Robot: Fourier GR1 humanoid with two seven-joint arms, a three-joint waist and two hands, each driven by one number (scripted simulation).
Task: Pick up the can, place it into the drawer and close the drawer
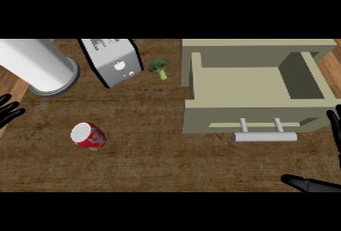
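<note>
A: Where do we find the can?
B: Upright on the brown counter, left; drawer open, right.
A: Hands?
B: Left hand and right hand at the edges; fingers straight, holding nothing.

Left hand cut by left edge, only fingers show; right hand cut by right edge. Drawer back corner runs off-frame.

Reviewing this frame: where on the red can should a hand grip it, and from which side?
Grip the red can around its curved side wall, below the pale lid. It stands upright with open counter all round; coming from its left suits the left hand, probably the nearer one.
</note>
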